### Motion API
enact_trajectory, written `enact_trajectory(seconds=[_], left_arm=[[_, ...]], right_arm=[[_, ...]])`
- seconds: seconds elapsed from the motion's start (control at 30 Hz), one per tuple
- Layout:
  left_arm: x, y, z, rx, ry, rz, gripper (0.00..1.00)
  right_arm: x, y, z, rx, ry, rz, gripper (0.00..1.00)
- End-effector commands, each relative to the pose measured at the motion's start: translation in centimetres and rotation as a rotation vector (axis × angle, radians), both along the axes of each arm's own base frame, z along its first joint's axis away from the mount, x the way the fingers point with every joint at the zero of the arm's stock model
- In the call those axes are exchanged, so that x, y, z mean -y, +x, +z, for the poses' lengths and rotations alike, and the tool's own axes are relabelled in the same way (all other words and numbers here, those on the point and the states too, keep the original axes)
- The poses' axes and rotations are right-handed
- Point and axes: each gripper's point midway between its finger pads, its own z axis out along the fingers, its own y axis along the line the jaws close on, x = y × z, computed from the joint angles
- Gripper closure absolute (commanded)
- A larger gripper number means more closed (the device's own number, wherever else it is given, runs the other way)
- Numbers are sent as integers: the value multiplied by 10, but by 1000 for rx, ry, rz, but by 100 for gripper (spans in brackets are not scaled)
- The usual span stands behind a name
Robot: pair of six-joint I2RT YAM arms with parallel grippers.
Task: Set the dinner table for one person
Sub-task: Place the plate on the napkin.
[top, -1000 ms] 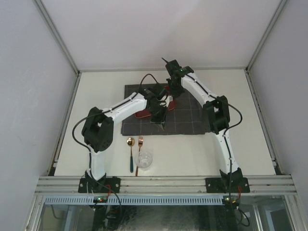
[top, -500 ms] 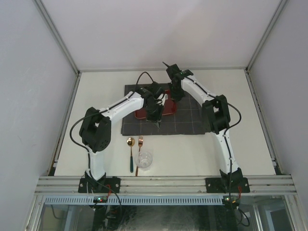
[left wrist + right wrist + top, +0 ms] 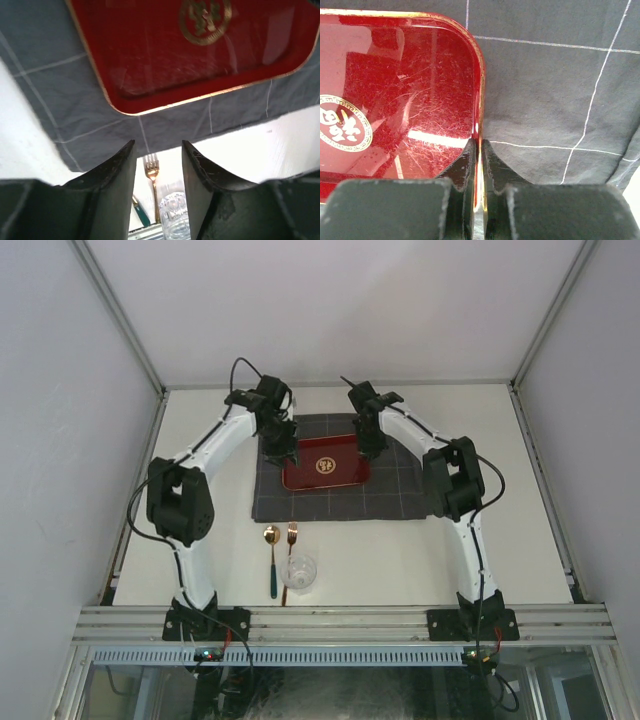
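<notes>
Red tray (image 3: 325, 468) lies on cloth (image 3: 400, 498), mid-way across the surface (image 3: 480, 550). The right jaws pinch its right rim. The left jaws stand parted and empty at its left edge. Nearward lie fork (image 3: 291, 540) and spoon (image 3: 271, 545), long axes front-to-back, closer to the left arm.

One gold emblem, not legible

The only sign I could find was a round gold emblem (image 3: 205, 12) printed on the middle of the red tray (image 3: 420, 75). It had a thin gold ring patterned like a key-fret border, and inside that were a few gold brush-stroke figures that looked like East Asian characters. I could not make out which characters they were. From the left wrist the top of the picture cut the emblem off. From the right wrist the left edge cut it, showing nearly all of the ring and the figures inside it. From above it was just a small gold spot. No other writing, number or brand could be read.
</notes>
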Motion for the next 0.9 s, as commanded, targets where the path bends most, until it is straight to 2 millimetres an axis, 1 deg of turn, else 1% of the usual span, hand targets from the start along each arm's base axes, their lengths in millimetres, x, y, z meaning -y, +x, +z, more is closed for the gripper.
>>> enact_trajectory(seconds=[0.0, 0.1, 0.2, 0.27, 0.33, 0.4, 0.57, 0.77, 0.87], left_arm=[[-16, 21, 10, 48, 35, 13, 53], [-21, 27, -2, 29, 51, 32, 51], [-20, 29, -15, -2, 60, 31, 51], [-19, 30, -26, -32, 64, 29, 52], [-18, 30, -35, -56, 62, 31, 55], [-19, 30, -43, -74, 72, 36, 56], [-35, 33, -56, -92, 107, 78, 57], [-55, 38, -66, -112, 134, 134, 63], [-60, 41, -70, -117, 149, 147, 63]], right_arm=[[2, 8, 39, 97, 12, -19, 100], [2, 9, 40, 101, 13, -20, 100], [2, 9, 41, 105, 14, -19, 100], [2, 9, 42, 104, 14, -19, 100], [2, 9, 42, 103, 16, -20, 100], [2, 8, 41, 101, 16, -20, 100], [1, 7, 38, 93, 18, -18, 100], [1, 7, 37, 92, 22, -15, 100], [1, 7, 37, 90, 24, -12, 100]])
